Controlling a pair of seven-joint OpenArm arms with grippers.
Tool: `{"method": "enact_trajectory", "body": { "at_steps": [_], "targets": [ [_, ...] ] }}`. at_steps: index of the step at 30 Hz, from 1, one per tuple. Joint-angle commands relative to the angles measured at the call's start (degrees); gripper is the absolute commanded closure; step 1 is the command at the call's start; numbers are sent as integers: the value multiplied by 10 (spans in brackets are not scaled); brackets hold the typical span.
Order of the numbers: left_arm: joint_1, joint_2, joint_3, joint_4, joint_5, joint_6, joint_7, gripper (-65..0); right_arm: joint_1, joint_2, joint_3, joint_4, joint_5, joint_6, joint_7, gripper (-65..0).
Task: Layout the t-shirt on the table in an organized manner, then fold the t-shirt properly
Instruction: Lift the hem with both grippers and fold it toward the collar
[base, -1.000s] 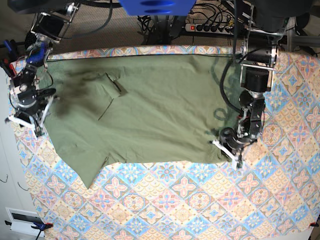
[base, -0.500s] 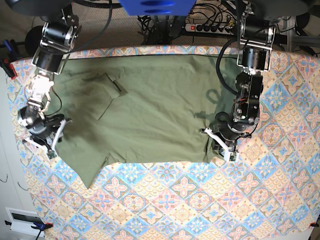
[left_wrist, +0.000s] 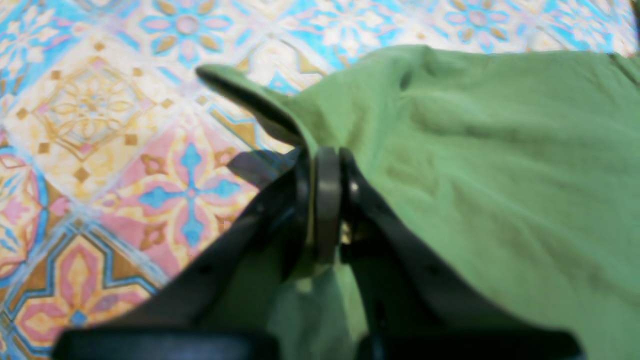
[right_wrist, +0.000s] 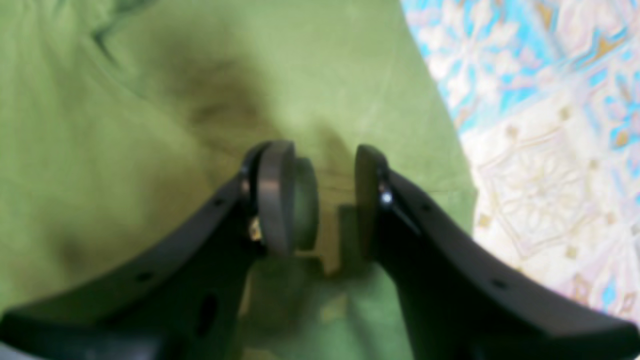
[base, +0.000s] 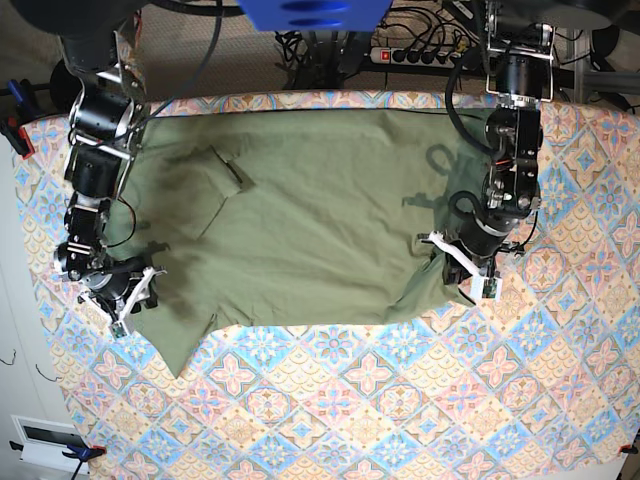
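The olive-green t-shirt (base: 300, 220) lies spread across the far half of the table (base: 400, 400), neck to the left. My left gripper (base: 468, 268) is at the shirt's near right corner. In the left wrist view the left gripper (left_wrist: 327, 160) is shut on a pinch of t-shirt (left_wrist: 500, 175) fabric, with a flap raised above the table (left_wrist: 100, 125). My right gripper (base: 130, 300) is at the near left sleeve. In the right wrist view the right gripper (right_wrist: 325, 195) is open just over the t-shirt (right_wrist: 125, 125), close to its edge by the table (right_wrist: 550, 150).
A power strip (base: 415, 55) and cables lie beyond the table's far edge. A blue housing (base: 315, 12) hangs at top centre. A white box (base: 45, 440) sits off the table's near left corner. Clamps (base: 15, 130) grip the left edge.
The right arm has travelled down the shirt's left side to the near sleeve. The left gripper has closed on the near right corner and drawn it up and right, bunching the hem.
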Motion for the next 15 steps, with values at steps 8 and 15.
{"method": "enact_trajectory", "body": {
  "at_steps": [8, 15],
  "targets": [
    [30, -14, -30, 54, -2, 0, -11, 0, 60, 40, 4, -87, 11, -2, 107, -222],
    [44, -14, -42, 63, -3, 0, -10, 0, 71, 54, 4, -116, 11, -2, 113, -413]
  ]
}}
